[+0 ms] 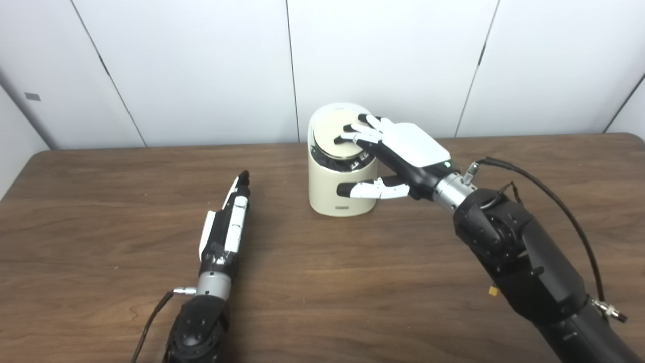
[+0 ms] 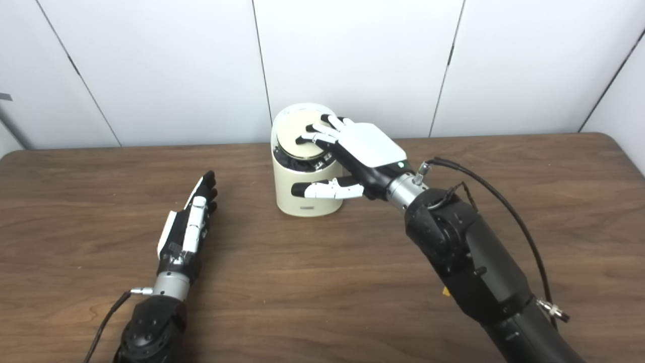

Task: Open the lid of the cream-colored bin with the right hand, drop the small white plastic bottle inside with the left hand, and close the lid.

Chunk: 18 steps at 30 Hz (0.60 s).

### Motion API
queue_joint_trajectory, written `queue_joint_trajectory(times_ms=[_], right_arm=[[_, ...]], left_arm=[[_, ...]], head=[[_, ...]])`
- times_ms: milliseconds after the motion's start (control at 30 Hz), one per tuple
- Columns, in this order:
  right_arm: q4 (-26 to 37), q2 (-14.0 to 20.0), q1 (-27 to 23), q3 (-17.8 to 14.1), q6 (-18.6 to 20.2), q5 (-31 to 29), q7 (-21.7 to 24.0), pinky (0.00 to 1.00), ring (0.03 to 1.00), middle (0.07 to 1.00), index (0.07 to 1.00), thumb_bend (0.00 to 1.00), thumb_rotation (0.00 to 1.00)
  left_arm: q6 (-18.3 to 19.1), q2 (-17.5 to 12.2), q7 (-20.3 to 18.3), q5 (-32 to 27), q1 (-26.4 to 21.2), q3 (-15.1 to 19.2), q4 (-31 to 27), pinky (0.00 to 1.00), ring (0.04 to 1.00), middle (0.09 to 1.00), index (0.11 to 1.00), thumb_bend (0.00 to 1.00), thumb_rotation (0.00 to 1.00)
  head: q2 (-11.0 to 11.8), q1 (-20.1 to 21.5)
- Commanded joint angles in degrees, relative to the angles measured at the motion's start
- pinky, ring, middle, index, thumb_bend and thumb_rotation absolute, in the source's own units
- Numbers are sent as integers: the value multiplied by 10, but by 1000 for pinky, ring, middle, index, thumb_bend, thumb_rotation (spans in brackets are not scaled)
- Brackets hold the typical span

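Note:
The cream-colored bin point(image 1: 327, 186) stands upright at the back middle of the table. Its round lid point(image 1: 330, 132) sits tilted on top, with a dark gap showing under its front edge. My right hand point(image 1: 408, 151) rests with spread fingers point(image 1: 359, 135) on the right part of the lid, and its thumb point(image 1: 373, 190) lies across the front of the bin's body. It grips nothing. My left hand point(image 1: 227, 227) is held on its edge above the table, left of the bin and apart from it, fingers straight and empty. No small white bottle is visible in either view.
The brown wooden table point(image 1: 322, 282) runs up to a white panelled wall point(image 1: 201, 65) just behind the bin. A black cable point(image 1: 564, 206) loops above my right forearm.

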<state>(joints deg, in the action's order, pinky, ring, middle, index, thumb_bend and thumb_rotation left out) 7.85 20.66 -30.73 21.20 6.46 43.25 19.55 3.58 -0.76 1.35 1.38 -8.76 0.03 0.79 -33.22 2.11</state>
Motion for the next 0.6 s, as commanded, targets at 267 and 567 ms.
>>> queue_joint_trajectory(times_ms=[267,567], right_arm=[[-1,7,-10,-2,12,-4,39,1000,1000,842,982,631,968],[3,3,-12,1,17,-1,44,1000,1000,841,975,634,980]], left_arm=[[-4,4,7,21,-22,-8,-14,1000,1000,1000,1000,588,821],[1,7,11,27,-24,-6,-15,1000,1000,1000,1000,579,827]], head=[[-1,-1],[-1,-2]])
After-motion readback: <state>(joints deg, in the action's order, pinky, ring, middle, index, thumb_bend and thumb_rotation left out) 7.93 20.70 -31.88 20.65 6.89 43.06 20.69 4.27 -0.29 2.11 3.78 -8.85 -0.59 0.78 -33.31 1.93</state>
